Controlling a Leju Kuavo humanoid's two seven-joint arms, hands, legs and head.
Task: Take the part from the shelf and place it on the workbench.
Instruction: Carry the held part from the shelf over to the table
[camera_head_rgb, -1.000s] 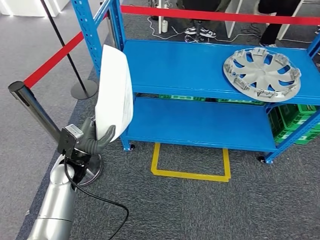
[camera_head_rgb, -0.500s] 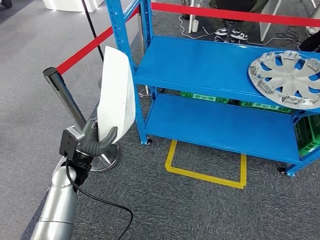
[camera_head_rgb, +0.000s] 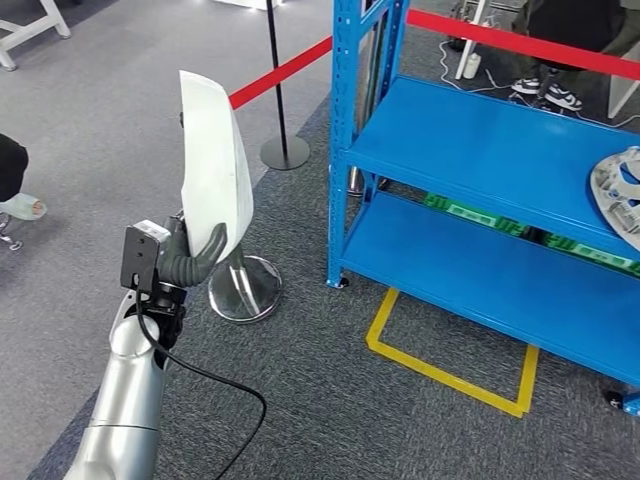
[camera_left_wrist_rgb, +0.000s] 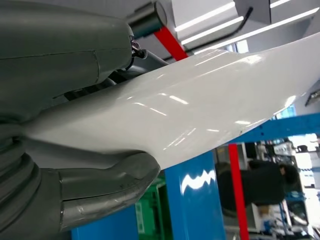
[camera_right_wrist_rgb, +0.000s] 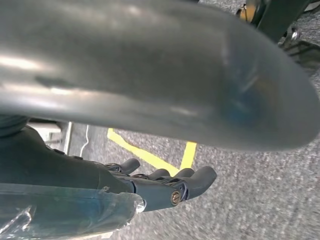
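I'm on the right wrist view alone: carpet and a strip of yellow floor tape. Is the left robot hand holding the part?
Observer: Yes. The left robot hand grips a white curved part by its lower edge, and the part stands upright above the hand.
Operator: Anything left on the shelf?
Observer: A silver wheel cover lies on the upper deck of the blue shelf, partly cut off by the head view's right edge.
Operator: Any obstacle near that arm?
Observer: The chrome base of a barrier post sits on the carpet just beyond the hand.
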